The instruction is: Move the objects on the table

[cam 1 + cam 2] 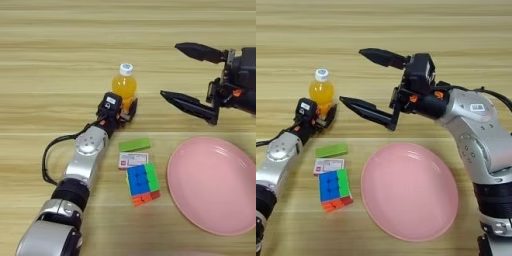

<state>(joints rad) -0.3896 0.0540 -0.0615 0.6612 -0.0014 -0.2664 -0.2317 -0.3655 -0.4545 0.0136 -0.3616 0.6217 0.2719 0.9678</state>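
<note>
The table point(50, 30) is viewed steeply from above by both eyes at close range; the plate point(409, 191) and bottle point(124, 84) are shared, shifted sideways.

Pink round plate point(411, 192), shallow, empty, lying flat at the near right of the scene, rim glossy, right of the small items
</note>
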